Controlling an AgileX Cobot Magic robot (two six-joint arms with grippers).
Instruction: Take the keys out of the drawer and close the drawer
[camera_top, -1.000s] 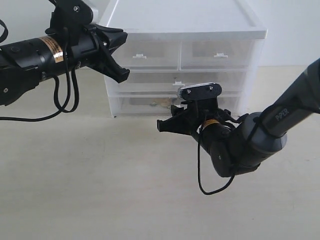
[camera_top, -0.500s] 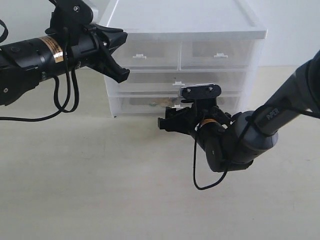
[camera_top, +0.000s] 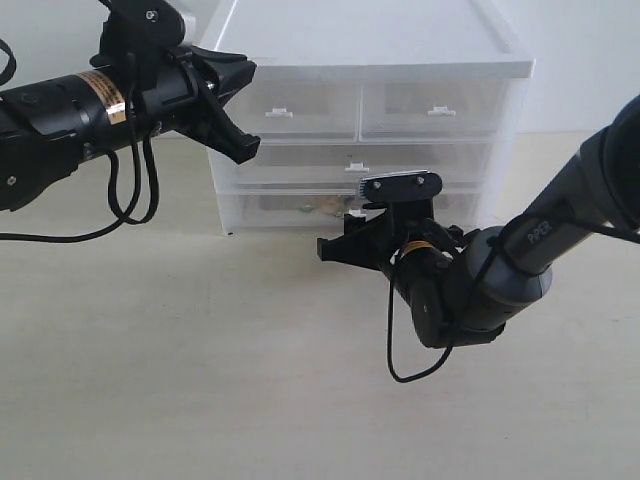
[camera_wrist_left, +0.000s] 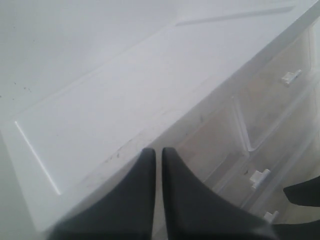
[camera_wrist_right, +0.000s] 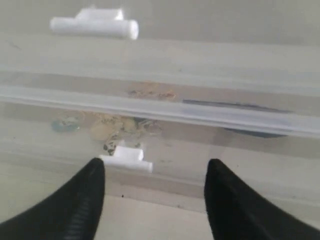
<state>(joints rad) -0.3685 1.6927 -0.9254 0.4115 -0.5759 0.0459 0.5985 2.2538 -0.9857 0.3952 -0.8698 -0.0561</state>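
The drawer (camera_top: 280, 208) is the lowest tier of the white three-tier unit and stands closed; its front (camera_wrist_right: 210, 150) carries a small white tab handle (camera_wrist_right: 127, 159). Through the translucent front the keys (camera_wrist_right: 117, 126) show as a blurred gold bunch, also faint in the exterior view as the keys (camera_top: 318, 207). My right gripper (camera_wrist_right: 155, 167) is open, low in front of the drawer, its fingers either side of and just short of the handle; in the exterior view the handle shows just above the right gripper's finger. My left gripper (camera_wrist_left: 158, 152) is shut and empty, hovering at the unit's top left corner (camera_top: 240, 110).
The drawer unit has a flat white top (camera_top: 360, 35), two half-width top drawers (camera_top: 300, 110) and a wide middle drawer (camera_top: 420, 160) with its own tab handle (camera_wrist_right: 95, 25). A beige table surface (camera_top: 200, 380) spreads in front. A black cable (camera_top: 415, 370) hangs under the right arm.
My right gripper has moved slightly forward and down toward the lowest drawer's front. The left arm has stayed where it was.
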